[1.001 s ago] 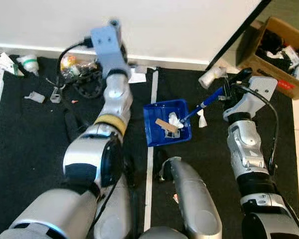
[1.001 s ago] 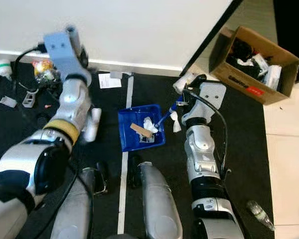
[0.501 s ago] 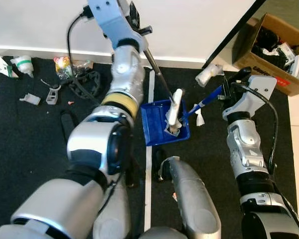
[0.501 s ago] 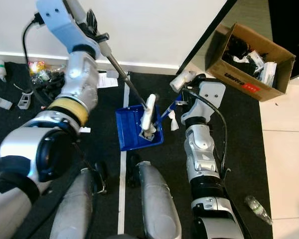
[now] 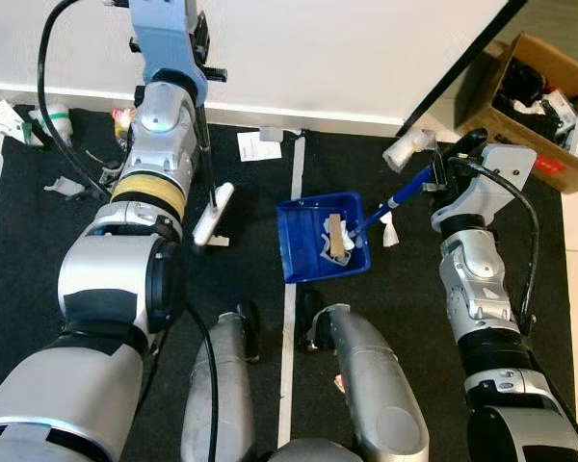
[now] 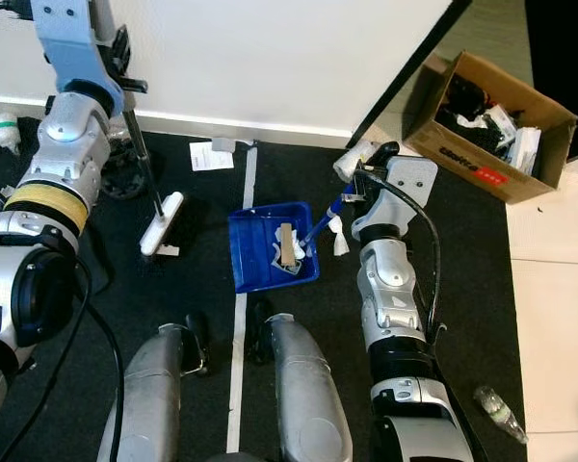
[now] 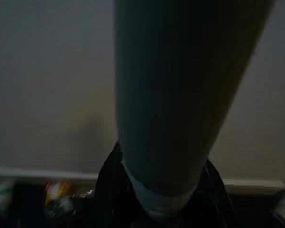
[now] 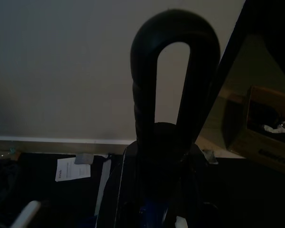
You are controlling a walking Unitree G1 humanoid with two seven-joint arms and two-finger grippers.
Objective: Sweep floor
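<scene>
My left gripper (image 5: 200, 53) is raised near the wall and shut on the thin dark handle of a broom (image 5: 208, 144). In the left wrist view the grey handle (image 7: 171, 95) runs close past the camera. The white brush head (image 5: 213, 216) rests on the black mat, left of the blue dustpan (image 5: 299, 252). The pan holds white paper scraps (image 5: 329, 252) and a small wooden piece (image 5: 335, 234). My right gripper (image 5: 451, 162) is shut on the dustpan's blue handle (image 5: 397, 199), whose black loop end (image 8: 173, 71) stands up in the right wrist view.
An open cardboard box (image 5: 551, 106) full of items stands at the right. A white roll (image 5: 408, 150) lies by the right gripper. A paper slip (image 5: 258, 146), a cable heap (image 5: 106, 164), a bottle (image 5: 50, 121) and small litter (image 5: 72, 185) lie along the wall. A plastic bottle (image 6: 501, 412) lies on the black mat, at its right edge.
The left arm has swung left and the brush head has left the dustpan, now resting on the mat left of it. The wooden piece in the pan has turned. Right arm unmoved.
</scene>
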